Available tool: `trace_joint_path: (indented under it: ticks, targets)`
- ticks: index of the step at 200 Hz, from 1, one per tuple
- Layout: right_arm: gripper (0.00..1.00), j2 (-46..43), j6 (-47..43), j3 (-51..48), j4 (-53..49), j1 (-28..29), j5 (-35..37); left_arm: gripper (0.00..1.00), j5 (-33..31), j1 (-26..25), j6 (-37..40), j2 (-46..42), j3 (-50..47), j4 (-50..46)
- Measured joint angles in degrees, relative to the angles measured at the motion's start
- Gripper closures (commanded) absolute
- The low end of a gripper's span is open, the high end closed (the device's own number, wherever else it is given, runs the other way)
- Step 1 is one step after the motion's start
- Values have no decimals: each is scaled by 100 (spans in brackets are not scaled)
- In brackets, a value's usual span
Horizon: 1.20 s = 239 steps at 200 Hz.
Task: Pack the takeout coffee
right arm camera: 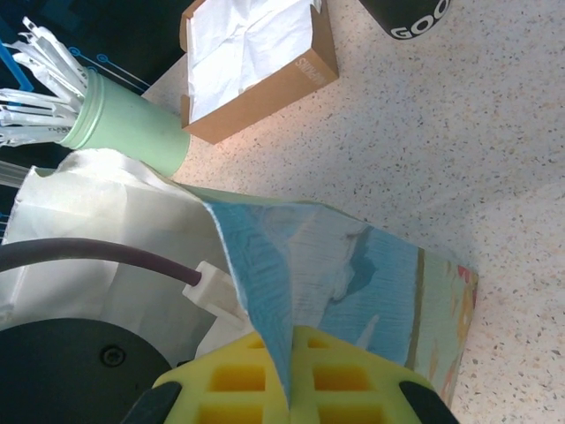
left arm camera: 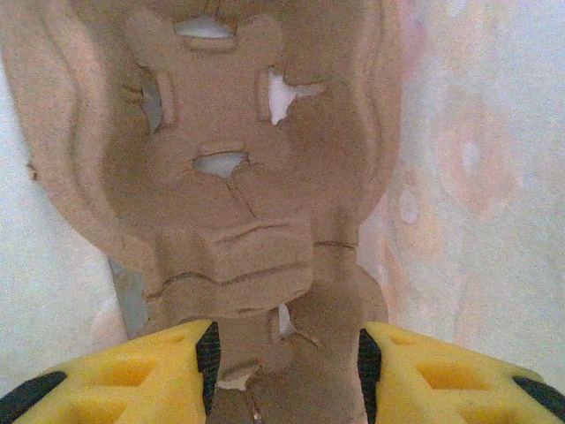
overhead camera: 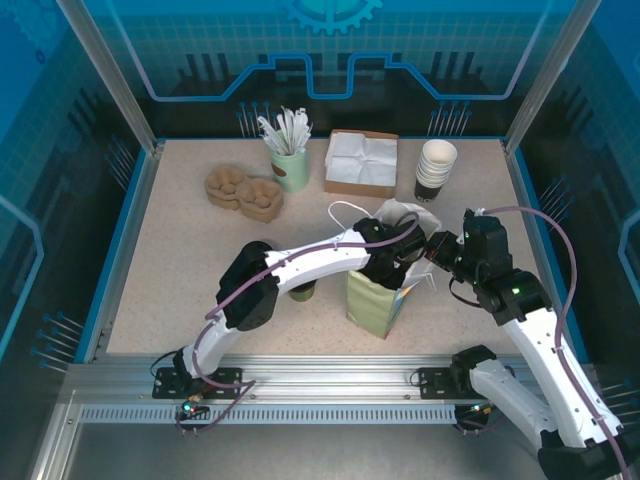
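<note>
The takeout coffee (overhead camera: 302, 292) stands just left of the bag (overhead camera: 372, 302), outside it and not yet packed. Inside the bag, the left gripper (left arm camera: 287, 360), half-spread, seems to pinch a pulp cup carrier (left arm camera: 238, 221). The right gripper (right arm camera: 287, 380) is clamped tight on the bag's rim.

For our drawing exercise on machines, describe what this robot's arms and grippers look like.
The left arm and right arm have white tubular links and rounded black joints, with purple cables looping alongside. The left gripper and right gripper carry blocky yellow fingers with recessed pockets; the left's inner pads are black.
</note>
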Motion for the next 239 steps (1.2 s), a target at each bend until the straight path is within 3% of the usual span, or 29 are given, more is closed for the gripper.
trace_joint_path:
  ticks: [174,239]
  targets:
    - [100,50,-17,-299,175,-46,61,50,269,103,-72,328,-168,398]
    - [100,50,-11,-214,214,-48,-133,49,66,170,-79,258,-243,404]
